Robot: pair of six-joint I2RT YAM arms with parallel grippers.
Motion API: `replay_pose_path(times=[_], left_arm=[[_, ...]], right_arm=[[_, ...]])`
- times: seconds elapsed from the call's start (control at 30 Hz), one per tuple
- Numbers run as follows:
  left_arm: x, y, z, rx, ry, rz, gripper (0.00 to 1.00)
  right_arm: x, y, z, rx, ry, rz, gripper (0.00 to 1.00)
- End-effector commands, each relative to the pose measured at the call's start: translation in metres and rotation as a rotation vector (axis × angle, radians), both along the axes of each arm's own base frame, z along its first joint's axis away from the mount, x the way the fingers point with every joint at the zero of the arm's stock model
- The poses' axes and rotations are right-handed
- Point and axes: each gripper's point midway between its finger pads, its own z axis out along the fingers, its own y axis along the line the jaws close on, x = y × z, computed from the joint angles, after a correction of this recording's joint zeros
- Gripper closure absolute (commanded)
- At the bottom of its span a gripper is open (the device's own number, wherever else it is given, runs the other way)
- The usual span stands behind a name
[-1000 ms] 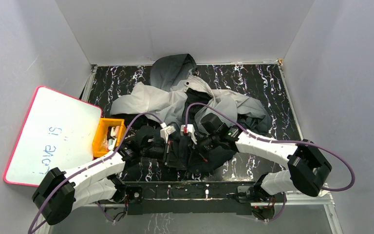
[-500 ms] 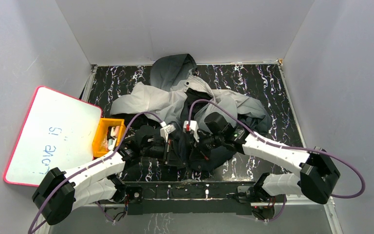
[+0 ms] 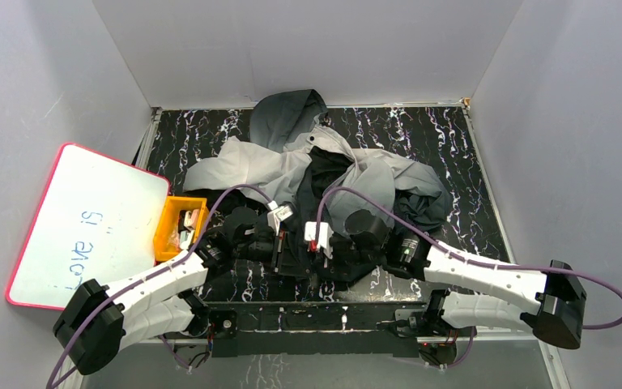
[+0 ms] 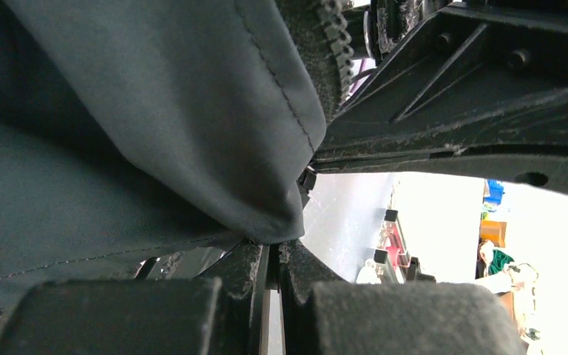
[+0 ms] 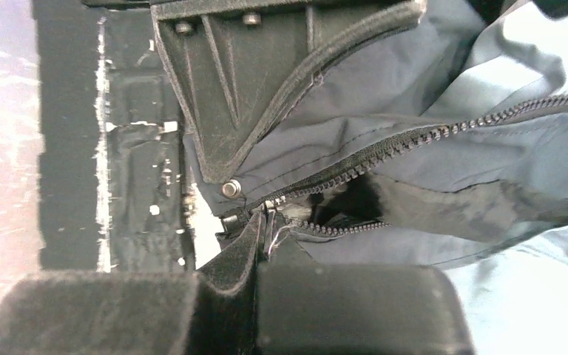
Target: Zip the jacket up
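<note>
Swung out since a second ago: right arm [image 3: 486, 275], elbow now toward the near right corner, wrist drawn closer to the front edge of the table [image 3: 453, 138]. At far left, a pink-rimmed whiteboard [image 3: 89, 227], with an orange bin [image 3: 180, 229] just beside it. Next, left gripper [image 4: 272, 250] clenched on a fold of dark hem. Mid-table, jacket [image 3: 291, 166] crumpled, hood toward the back wall, front open. Rightmost, right gripper [image 5: 265, 222] pinched tight on fabric at the bottom end of the zipper [image 5: 429, 137].
</note>
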Motion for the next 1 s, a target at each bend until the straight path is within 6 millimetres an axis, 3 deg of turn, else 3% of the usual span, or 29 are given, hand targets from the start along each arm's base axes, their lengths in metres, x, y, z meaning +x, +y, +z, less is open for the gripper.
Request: replay_pose_path(times=[0.0, 0.37, 0.53, 0.7, 0.97], left_arm=[[-0.023, 0.001, 0.019, -0.048, 0.038, -0.100, 1.00], [-0.026, 0.002, 0.018, -0.032, 0.050, -0.132, 1.00], [-0.020, 0.006, 0.017, 0.030, 0.029, -0.100, 1.00], [0.003, 0.018, 0.015, 0.180, -0.037, 0.025, 1.00], [0.022, 0.033, 0.061, 0.213, -0.181, 0.148, 0.59]], right_arm=[[0.043, 0.017, 0.044, 0.106, -0.341, -0.121, 1.00], [0.061, 0.028, 0.080, 0.158, -0.686, -0.226, 1.00], [0.069, 0.019, 0.089, 0.138, -0.739, -0.293, 1.00], [0.066, 0.008, 0.089, 0.121, -0.659, -0.326, 1.00], [0.044, 0.006, 0.078, 0.130, -0.416, -0.333, 1.00]])
